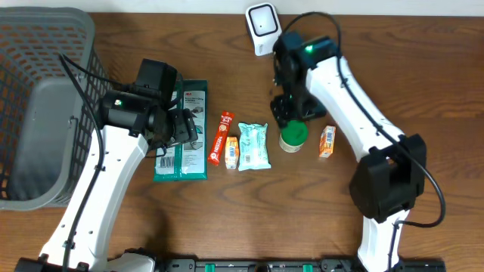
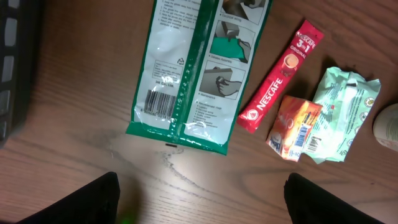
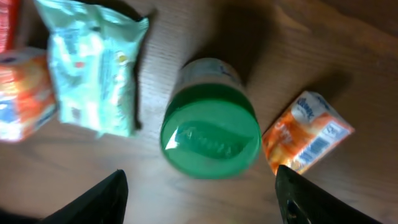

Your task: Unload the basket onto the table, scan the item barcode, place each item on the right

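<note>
Overhead view: row of goods along the middle of the tabletop point(image 1: 423, 91). From picture left: green pouch point(image 1: 181, 136), red Nescafe stick point(image 1: 221, 138), small orange pack point(image 1: 232, 151), pale green wipes pack point(image 1: 254, 145), jar point(image 1: 293, 137) with green lid, orange carton point(image 1: 327, 140). The small orange pack touches the wipes pack's left edge; the stick lies just beside both. The jar stands upright, apart from its neighbours, in the centre-right of the frame. White scanner point(image 1: 261, 23) at the top centre edge, well apart from the row. Grey basket point(image 1: 45, 45) fills the upper left corner. Right pincer point(image 1: 291, 113) hangs directly over the jar, just above it in the frame. Right wrist view: both fingers point(image 3: 93, 199) sit at the bottom corners, spread wide, lid between them in the frame centre, no contact visible; nothing pinched. Carton lies at the lid's right, barcode face up; wipes pack at upper left. Left pincer point(image 1: 178, 125) sits over the pouch. Left wrist view: fingers point(image 2: 87, 199) spread wide at the bottom corners, only bare wood between them, nothing held. Pouch barcode faces up at centre left of that view; the small orange pack also shows a barcode.
</note>
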Controlling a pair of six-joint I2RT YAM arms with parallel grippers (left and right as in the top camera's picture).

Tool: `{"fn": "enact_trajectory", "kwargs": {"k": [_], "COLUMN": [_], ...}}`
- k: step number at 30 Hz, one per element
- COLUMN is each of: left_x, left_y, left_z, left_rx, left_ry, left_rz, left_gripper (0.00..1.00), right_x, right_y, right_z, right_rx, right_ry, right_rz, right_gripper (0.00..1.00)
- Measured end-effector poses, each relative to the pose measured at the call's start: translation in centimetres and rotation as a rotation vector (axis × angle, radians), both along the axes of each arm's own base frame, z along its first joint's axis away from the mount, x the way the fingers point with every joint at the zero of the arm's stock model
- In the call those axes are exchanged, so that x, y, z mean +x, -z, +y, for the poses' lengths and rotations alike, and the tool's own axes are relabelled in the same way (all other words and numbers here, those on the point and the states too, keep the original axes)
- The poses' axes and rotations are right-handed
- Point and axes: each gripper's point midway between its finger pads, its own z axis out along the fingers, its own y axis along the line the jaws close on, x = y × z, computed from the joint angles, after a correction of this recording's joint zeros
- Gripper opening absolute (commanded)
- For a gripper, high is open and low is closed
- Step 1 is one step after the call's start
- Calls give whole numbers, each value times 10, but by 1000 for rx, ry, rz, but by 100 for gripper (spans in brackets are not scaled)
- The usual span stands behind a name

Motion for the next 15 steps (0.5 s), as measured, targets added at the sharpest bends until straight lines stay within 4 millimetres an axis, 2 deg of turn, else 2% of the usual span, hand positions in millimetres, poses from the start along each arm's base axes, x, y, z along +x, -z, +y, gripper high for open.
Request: {"fn": "enact_trajectory", "kwargs": {"k": [2, 8, 15], "left_x": [0, 0, 0], "left_y": [0, 0, 0], "left_z": [0, 0, 0], "left_rx": [0, 0, 0], "left_ry": [0, 0, 0], "left_rz": [0, 0, 0], "left_gripper": [85, 85, 85], "right_x": [-4, 0, 1], "right_y": [15, 37, 53], "right_z": [-2, -5, -5], "right_rx": [-27, -44, -42], "right_ry": [-9, -12, -12], "right_rz": [7, -15, -30], "right_gripper": [72, 71, 68]}}
